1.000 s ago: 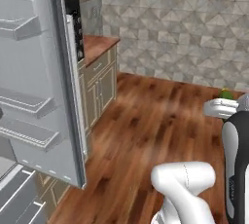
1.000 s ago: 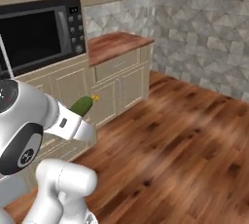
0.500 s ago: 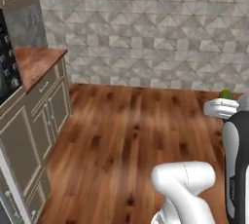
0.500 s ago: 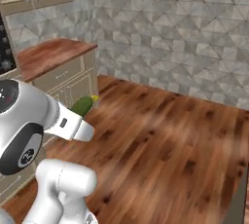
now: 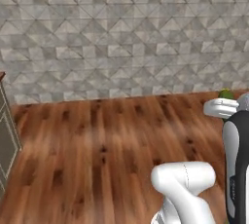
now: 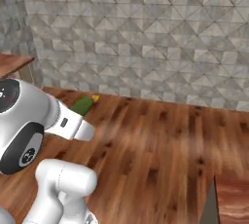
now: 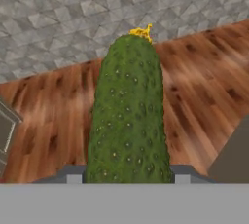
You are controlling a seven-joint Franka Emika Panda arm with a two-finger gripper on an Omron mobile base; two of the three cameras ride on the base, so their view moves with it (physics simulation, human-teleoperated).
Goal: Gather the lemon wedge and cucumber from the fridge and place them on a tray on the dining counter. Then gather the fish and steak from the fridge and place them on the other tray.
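Over at three o'clock in the left base view, the cucumber [image 5: 225, 93] peeks out as a green nub above the white hand, and the rest of the picture is patterned grey stone wall [image 5: 121, 33] above a reddish plank floor [image 5: 97, 145]. A second ago this same view was blocked by the open fridge door and a run of cabinets; only a sliver of cabinet [image 5: 6, 140] is left at nine o'clock. The whole picture has slid sideways, so I judge the base is turning away from the fridge with its load, not that anything in the room moved.

From the right base view, the cucumber lies at ten o'clock, poking past the white wrist with a yellow tip. The microwave and counter that stood behind it are gone; a wood-topped corner [image 6: 9, 63] shows at nine o'clock, and another reddish-brown edge [image 6: 233, 196], possibly the dining counter, comes in at five o'clock.

Down the hand view, the gripper [image 7: 127, 178] is pinching the cucumber at its base, a finger tip on either side, the fruit pointing to twelve o'clock. It looks to be mid-carry, with no tray in sight yet.
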